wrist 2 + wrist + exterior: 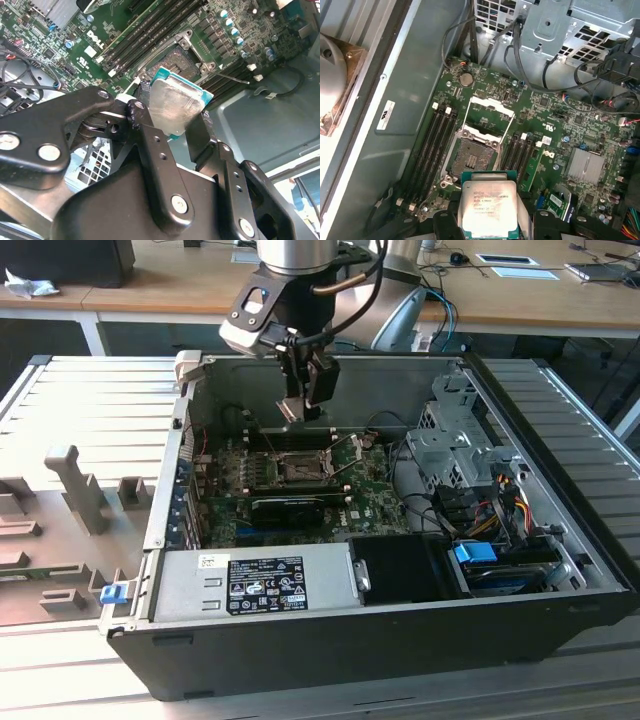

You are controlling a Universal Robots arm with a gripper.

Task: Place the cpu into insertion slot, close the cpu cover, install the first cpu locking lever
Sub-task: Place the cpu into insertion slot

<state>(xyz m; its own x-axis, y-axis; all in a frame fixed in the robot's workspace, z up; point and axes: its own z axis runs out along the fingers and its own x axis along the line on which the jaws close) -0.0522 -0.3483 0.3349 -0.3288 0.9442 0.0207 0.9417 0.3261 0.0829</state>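
Observation:
My gripper (303, 408) hangs inside the open computer case, above the back part of the motherboard (300, 490). It is shut on the cpu (487, 205), a pale silver square chip on a teal-edged carrier, clamped by its two sides between the black fingers (150, 135). The cpu (175, 107) is tilted in the air and touches nothing on the board. Just ahead of it lies the insertion slot (472, 155), bare and dark. The cpu cover (492, 104) is swung open beyond the slot, its window showing the board beneath.
Memory slots (432, 145) flank the socket on both sides. A metal drive cage (455, 440) with loose cables (500, 500) stands at the exterior view's right. A power supply (255, 580) fills the case's front. The case wall (405, 100) runs close beside the board.

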